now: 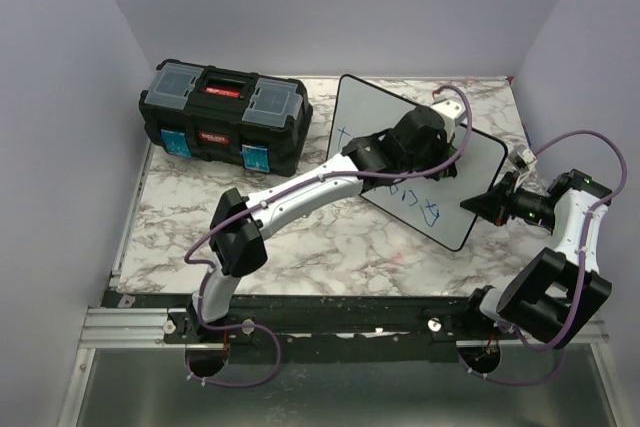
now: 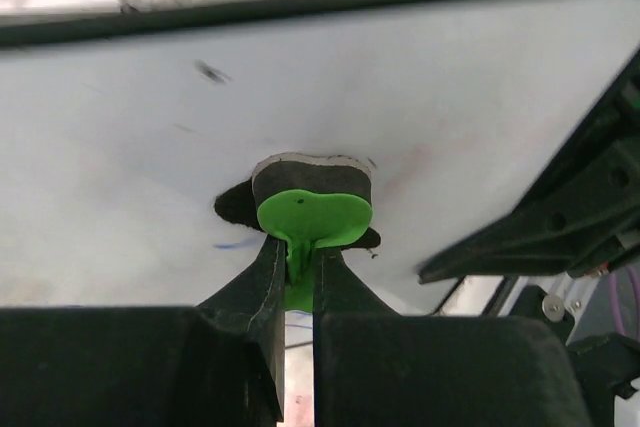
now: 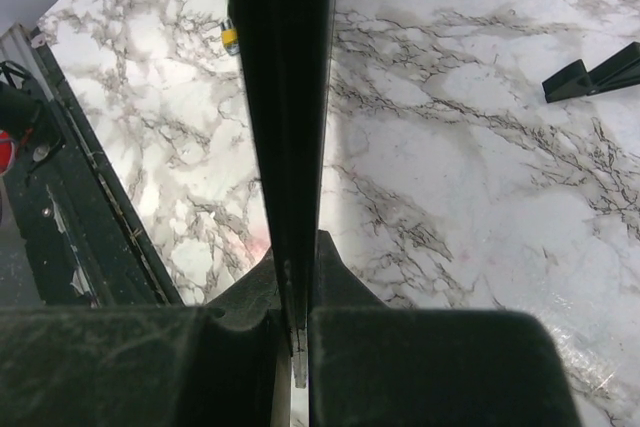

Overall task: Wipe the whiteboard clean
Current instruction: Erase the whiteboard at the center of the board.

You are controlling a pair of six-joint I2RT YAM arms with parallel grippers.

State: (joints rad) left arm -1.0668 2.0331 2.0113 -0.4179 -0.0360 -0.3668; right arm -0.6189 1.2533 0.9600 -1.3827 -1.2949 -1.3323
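Observation:
The whiteboard (image 1: 365, 107) stands tilted on the marble table, with blue lettering (image 1: 418, 207) on its lower part. My left gripper (image 1: 445, 125) is over the board's upper middle, shut on the green handle of an eraser (image 2: 312, 215). The eraser's dark felt pad (image 2: 310, 177) presses on the white surface (image 2: 130, 147), and a faint blue stroke lies just left of it. My right gripper (image 1: 487, 203) is at the board's right edge. In the right wrist view its jaws (image 3: 300, 267) are shut on the board's thin black rim (image 3: 285, 97).
A black toolbox (image 1: 222, 114) with blue latches stands at the back left of the marble table (image 1: 300, 247). Two black board feet (image 3: 590, 72) show over the marble in the right wrist view. Purple walls close in the table on three sides.

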